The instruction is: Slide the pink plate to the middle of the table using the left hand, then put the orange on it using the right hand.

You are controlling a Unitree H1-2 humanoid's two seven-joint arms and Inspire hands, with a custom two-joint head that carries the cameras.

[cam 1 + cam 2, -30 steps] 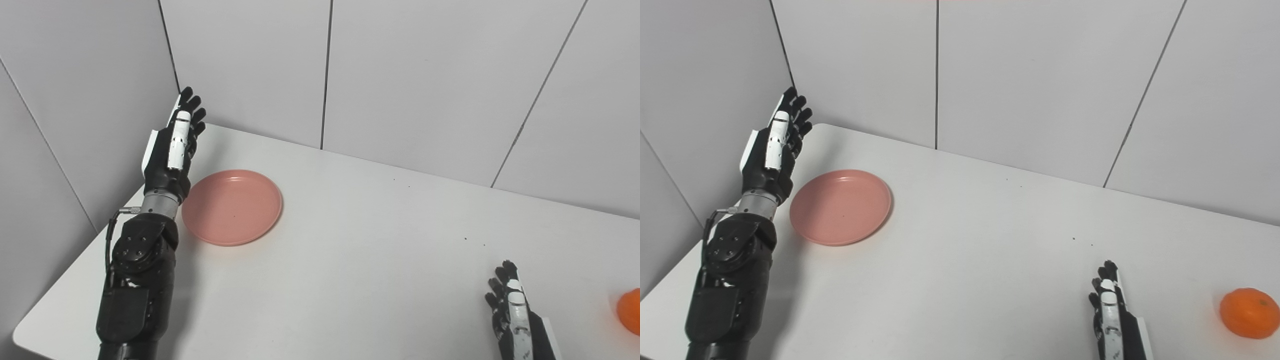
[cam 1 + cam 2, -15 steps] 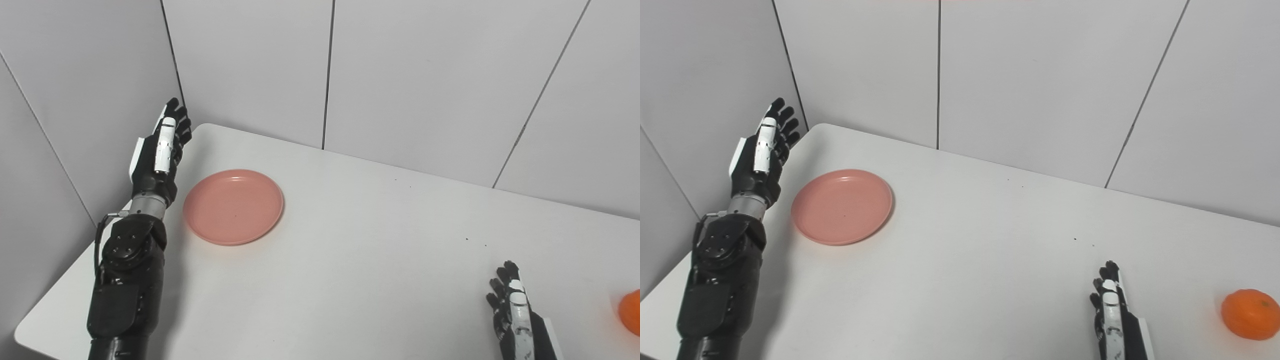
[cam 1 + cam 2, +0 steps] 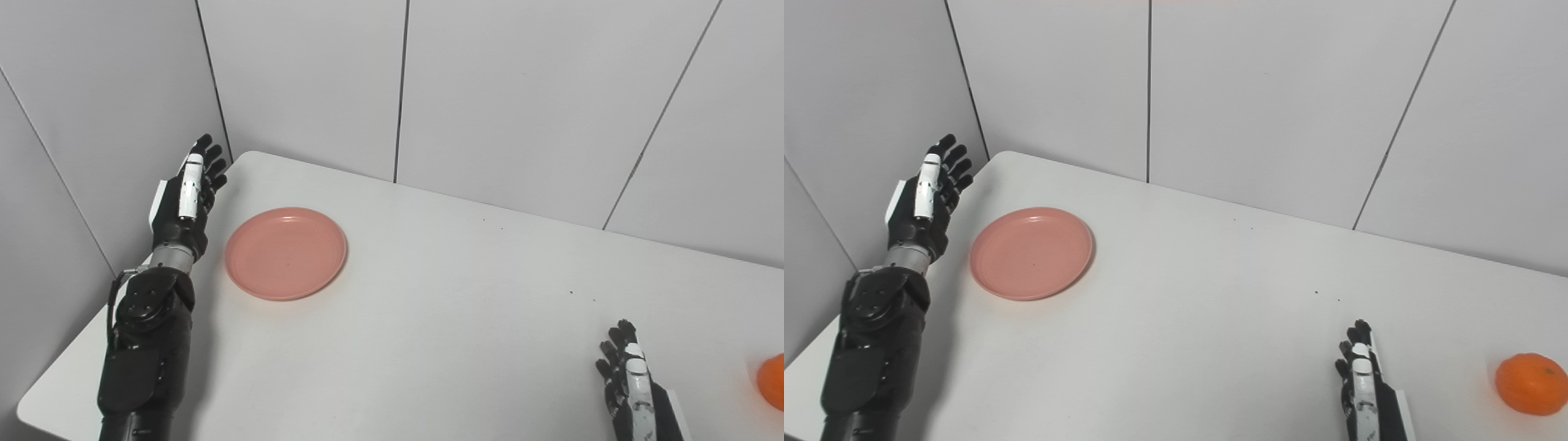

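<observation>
An empty pink plate [image 3: 285, 253] lies on the left part of the white table [image 3: 429, 318]. My left hand [image 3: 185, 196] is raised above the table's left edge, just left of the plate and apart from it, open with its fingers stretched out. The orange [image 3: 1531, 384] sits near the table's right front; the left eye view shows only its edge [image 3: 772, 382]. To the left of the orange, my right hand [image 3: 1360, 383] rests low at the front edge, open and holding nothing.
Grey panelled walls [image 3: 520, 92] close in the table at the back and on the left, right beside my left hand. The table's rounded left front corner [image 3: 27, 410] is in view.
My left hand has drawn leftward and down, away from the plate toward the left wall. The plate, the orange and my right hand have stayed where they were.
</observation>
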